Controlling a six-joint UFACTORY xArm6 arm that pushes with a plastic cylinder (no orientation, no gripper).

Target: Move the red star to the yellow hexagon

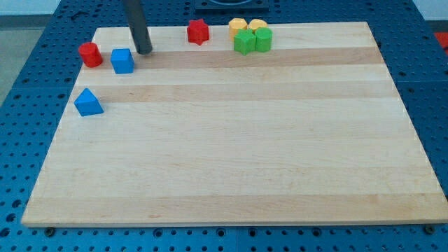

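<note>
The red star (198,31) sits near the view's top edge of the wooden board (231,161), a little left of centre. The yellow hexagon (258,26) lies to its right at the top, beside a second yellow block (237,27). My tip (144,52) rests on the board left of the red star, well apart from it, just to the right of the blue cube (122,61).
A green star (244,43) and a green block (263,39) sit just below the yellow blocks. A red cylinder (89,54) is at the board's top left. A blue triangle (88,102) lies below it near the left edge.
</note>
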